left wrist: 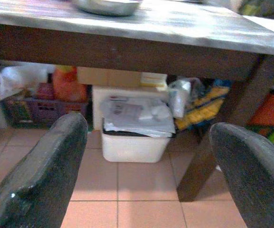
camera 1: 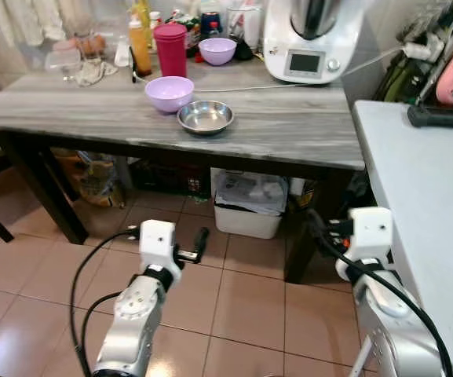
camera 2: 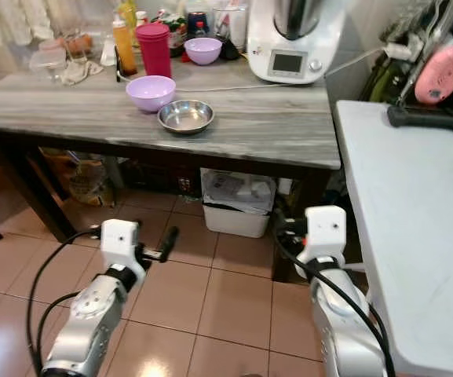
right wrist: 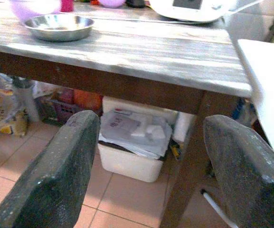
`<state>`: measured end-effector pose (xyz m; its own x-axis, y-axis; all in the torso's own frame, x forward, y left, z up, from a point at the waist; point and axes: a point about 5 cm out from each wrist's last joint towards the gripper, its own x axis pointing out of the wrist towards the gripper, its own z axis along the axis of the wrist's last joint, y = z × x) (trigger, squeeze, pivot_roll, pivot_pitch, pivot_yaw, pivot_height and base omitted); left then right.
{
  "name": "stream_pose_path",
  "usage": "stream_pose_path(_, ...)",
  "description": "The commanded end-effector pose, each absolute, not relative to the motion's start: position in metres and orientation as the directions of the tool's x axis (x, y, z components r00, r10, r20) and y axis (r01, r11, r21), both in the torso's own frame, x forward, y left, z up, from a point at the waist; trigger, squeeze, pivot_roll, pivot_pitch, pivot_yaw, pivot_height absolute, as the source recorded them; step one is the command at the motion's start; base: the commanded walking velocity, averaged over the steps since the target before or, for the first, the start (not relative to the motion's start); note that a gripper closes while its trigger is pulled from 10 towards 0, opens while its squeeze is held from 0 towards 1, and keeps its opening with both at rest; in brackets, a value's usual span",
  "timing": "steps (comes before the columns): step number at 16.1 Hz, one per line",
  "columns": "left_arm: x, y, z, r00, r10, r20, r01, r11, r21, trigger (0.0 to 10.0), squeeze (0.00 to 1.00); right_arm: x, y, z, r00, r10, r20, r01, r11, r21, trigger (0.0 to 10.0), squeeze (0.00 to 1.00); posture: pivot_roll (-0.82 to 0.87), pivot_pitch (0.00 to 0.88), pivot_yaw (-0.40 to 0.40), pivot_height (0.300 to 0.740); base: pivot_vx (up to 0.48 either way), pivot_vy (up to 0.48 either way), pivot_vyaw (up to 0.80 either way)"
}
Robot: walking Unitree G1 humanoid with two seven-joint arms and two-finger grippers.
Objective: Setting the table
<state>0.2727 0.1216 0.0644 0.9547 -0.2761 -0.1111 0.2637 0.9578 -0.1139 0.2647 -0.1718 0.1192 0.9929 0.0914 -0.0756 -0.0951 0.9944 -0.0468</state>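
Steel bowl and lilac bowl wait on the table; left gripper and right gripper, both wide open and empty, must first rise and reach.

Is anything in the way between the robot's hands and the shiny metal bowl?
Yes: both grippers, the left gripper and the right gripper, hang open in front of the table edge. The metal bowl sits on top, beside the purple bowl.

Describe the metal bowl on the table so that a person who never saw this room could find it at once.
Start at the long grey wooden table with the white kitchen machine at its back edge. Near the table's middle, toward the front edge, two bowls sit side by side. The steel bowl is the shallow, shiny silver one, nearer the front than the deeper lilac plastic bowl next to it.
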Motion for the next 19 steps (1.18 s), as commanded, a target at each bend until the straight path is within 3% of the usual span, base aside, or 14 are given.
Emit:
stream_pose_path(1,0.273,0.123,0.071,0.961,-0.265,-0.081,0.257,0.961,-0.102,10.0,0.0,0.267,-0.171,0.117,0.991,0.095,-0.091,-0.099,0.994,-0.041,10.0,0.0,-0.26,0.0,-0.034,0.74,0.0,0.0,0.0)
stream_pose_path(5,0.283,0.124,0.077,0.957,-0.282,-0.067,0.276,0.957,-0.087,10.0,0.0,0.267,-0.171,0.116,0.994,0.064,-0.088,-0.066,0.997,-0.025,10.0,0.0,-0.29,0.0,0.013,0.74,0.0,0.0,-0.44)
stream_pose_path(16,0.294,0.122,0.085,0.953,-0.301,-0.041,0.297,0.951,-0.084,10.0,0.0,0.264,-0.176,0.114,0.996,0.02,-0.086,-0.023,0.999,-0.024,10.0,0.0,-0.32,0.0,0.04,0.74,0.0,-0.336,-0.68)
stream_pose_path(19,0.296,0.124,0.086,0.955,-0.295,-0.036,0.291,0.953,-0.083,10.0,0.0,0.264,-0.177,0.115,0.997,0.02,-0.08,-0.023,0.999,-0.027,10.0,0.0,-0.32,0.0,0.039,0.74,0.0,-0.234,0.0)
